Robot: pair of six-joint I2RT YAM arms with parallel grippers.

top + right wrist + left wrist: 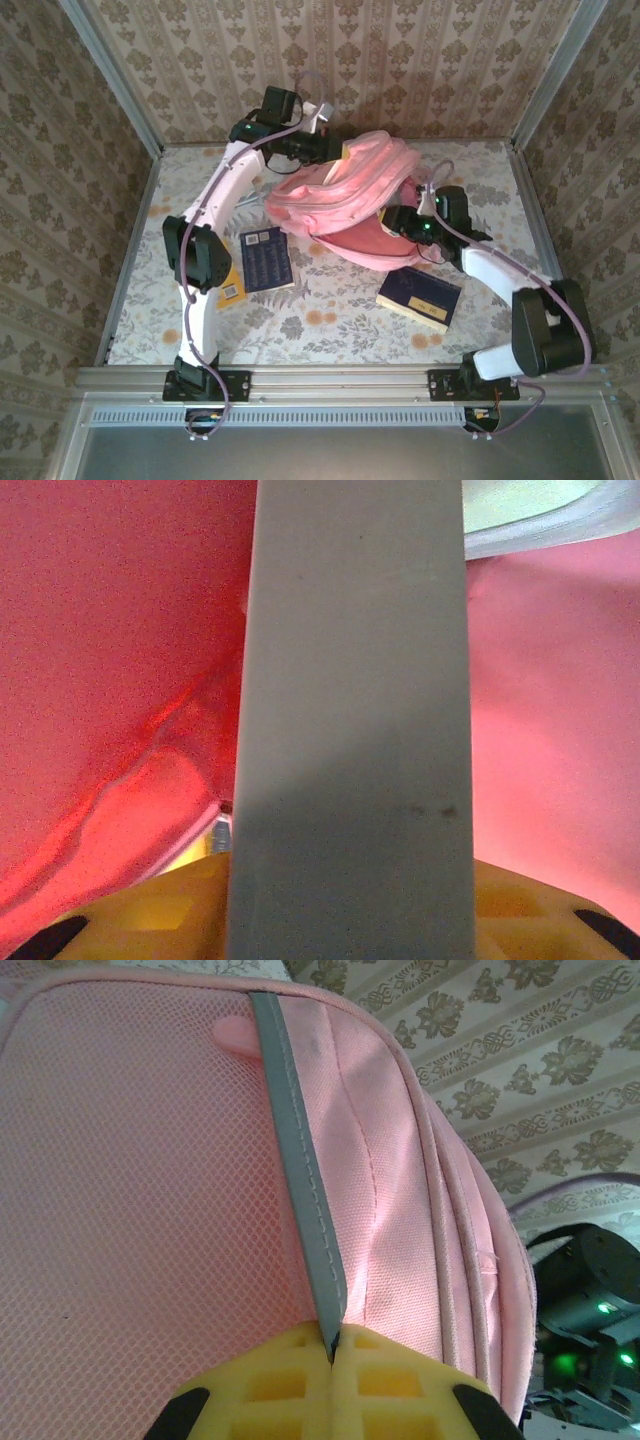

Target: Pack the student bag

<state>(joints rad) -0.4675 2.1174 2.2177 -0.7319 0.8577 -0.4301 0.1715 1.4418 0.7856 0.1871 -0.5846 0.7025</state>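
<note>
Pink fabric is slumping in soft folds across the far middle of the table (330,335), where the student bag (350,185) is lying on its side with its mouth gaping toward the right arm. Being limp cloth and mesh (130,1210), it is probably giving way wherever it is pushed. It looks light but floppy, so a sewn edge or strap should be serving better than a pinch of loose panel. The left gripper (333,1348) is doing just that, its yellow fingers (270,1390) clamping tight on the grey strip (300,1180) stitched beside the mesh, seemingly propping the bag up. The right gripper (400,221) is reaching into the opening, gripping a flat grey slab (350,680) (probably a book seen edge-on, though that cannot be told for sure) with the red-pink lining (120,630) all round it. Whatever else is lying inside is hidden. Outside, a dark blue book (267,258) and a second dark book (420,298) are lying on the table, well apart.
</note>
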